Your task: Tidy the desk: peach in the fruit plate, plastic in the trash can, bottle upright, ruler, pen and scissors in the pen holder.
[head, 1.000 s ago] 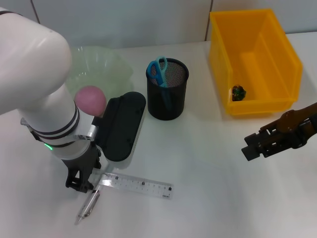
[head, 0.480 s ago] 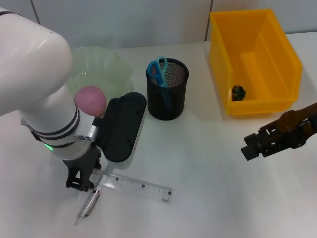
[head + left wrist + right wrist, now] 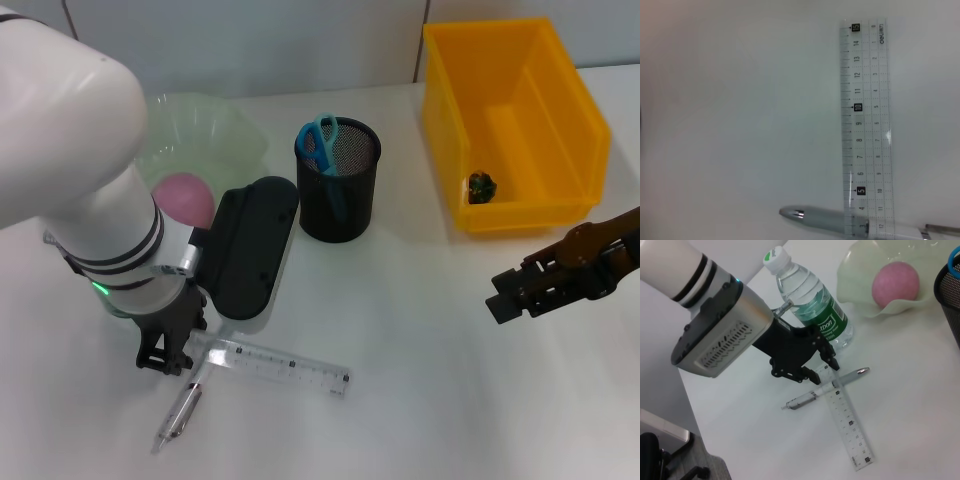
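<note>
Left end effector (image 3: 826, 364) low over ruler (image 3: 272, 362) and pen (image 3: 178, 415).

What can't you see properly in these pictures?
- Left end effector: whether it grips the ruler cannot be told; the arm hides it in the head view, and its wrist view shows no fingers.
- Bottle: hidden behind the left arm in the head view.
- Pen: cut off by the left wrist view's edge.
- Dark thing in the yellow bin: too small to name.
</note>
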Controlling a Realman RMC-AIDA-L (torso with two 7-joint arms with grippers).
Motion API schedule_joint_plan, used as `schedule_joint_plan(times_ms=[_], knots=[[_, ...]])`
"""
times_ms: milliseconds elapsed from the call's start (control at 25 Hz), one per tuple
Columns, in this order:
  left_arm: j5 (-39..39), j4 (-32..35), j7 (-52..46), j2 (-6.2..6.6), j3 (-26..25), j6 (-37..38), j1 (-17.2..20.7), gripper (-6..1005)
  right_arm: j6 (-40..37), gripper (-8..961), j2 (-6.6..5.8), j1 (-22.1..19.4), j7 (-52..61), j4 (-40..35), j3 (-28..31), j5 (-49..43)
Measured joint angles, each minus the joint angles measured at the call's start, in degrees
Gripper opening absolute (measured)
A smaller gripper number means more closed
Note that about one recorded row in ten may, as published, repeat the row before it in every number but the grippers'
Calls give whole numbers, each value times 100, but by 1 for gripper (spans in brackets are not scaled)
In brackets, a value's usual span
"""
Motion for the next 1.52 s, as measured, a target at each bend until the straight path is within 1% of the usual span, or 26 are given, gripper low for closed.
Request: schedule_joint_plan(times_ms=[480, 600, 680, 720, 920, 1000, 1120, 1440, 1520], knots=[[168, 315, -89, 0, -107, 229, 2, 392, 81, 532, -37, 4, -82, 139, -52, -8], [171, 405, -91, 0, -255, 345, -5, 392, 84, 532, -44, 6, -83, 166, -124, -10], [171, 405, -91, 0, -255, 345, -5, 393, 88, 532, -46, 8, -83, 183, -145, -11], [175, 504, -91, 0, -361, 430, -10, 393, 95, 532, -52, 9, -83, 190, -146, -13], [175, 556, -91, 0, -398, 470, -7, 393, 100, 532, -62, 9, -105, 204, -149, -16], [174, 682, -92, 4, -673, 670, -21, 393, 100, 532, -63, 9, -128, 204, -150, -21], [173, 806, -92, 7, -767, 772, -26, 394, 100, 532, -63, 9, -141, 204, -150, -55], [230, 933, -190, 8, -816, 927, -41, 394, 136, 532, -56, 2, -208, 291, -174, -91], [258, 950, -211, 3, -799, 946, -54, 394, 200, 531, -60, 3, -229, 359, -277, -96]])
